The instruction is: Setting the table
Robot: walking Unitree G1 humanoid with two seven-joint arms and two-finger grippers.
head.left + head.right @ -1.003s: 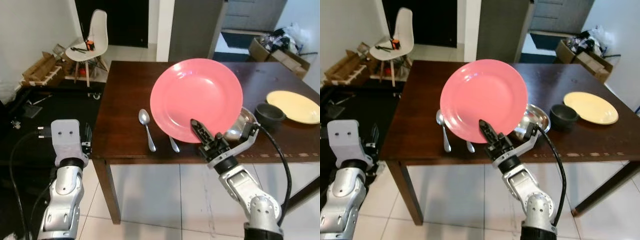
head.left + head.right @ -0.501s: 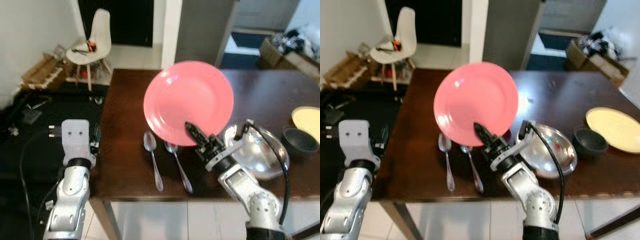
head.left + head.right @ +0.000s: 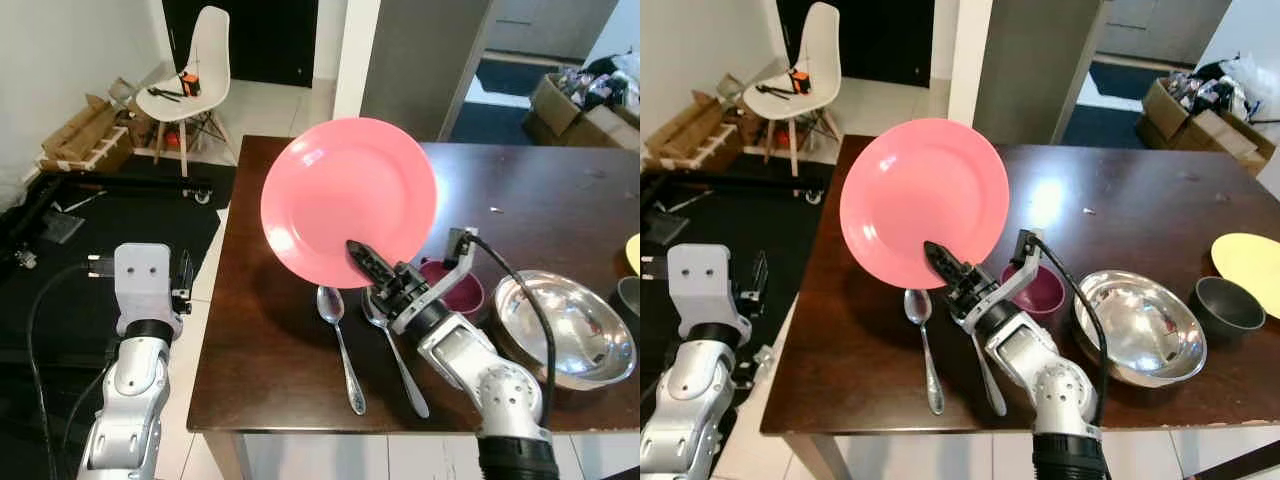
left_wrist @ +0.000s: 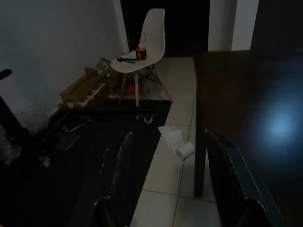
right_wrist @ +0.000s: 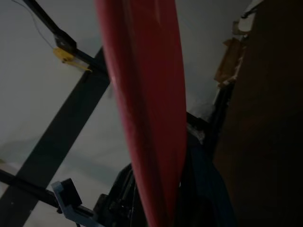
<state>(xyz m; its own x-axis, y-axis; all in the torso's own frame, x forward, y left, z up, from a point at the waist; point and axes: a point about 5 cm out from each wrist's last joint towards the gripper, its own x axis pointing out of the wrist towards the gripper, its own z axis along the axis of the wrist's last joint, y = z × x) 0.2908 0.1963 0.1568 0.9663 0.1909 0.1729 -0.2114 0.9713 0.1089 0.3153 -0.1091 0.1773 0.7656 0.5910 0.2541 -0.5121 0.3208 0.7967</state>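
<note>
Right claw [image 3: 365, 262]: clamped on the lower rim of the pink plate [image 3: 349, 200], one black finger lying across its face.
Pink plate: held upright and clear above the dark wooden surface [image 3: 270, 360], near its left end, face toward the camera.
Spoons: two spoons [image 3: 341, 347] lie side by side on the surface just below the plate, handles toward the near edge.
Maroon bowl [image 3: 462, 288]: on the surface, just right of the right claw's wrist.
Steel bowl [image 3: 564, 331]: on the surface, right of the maroon bowl.
Left claw [image 4: 173, 184]: fingers spread apart, gripping nothing, beside the surface's left edge, over the floor.
Background: white chair [image 3: 193, 72] beyond the surface.
</note>
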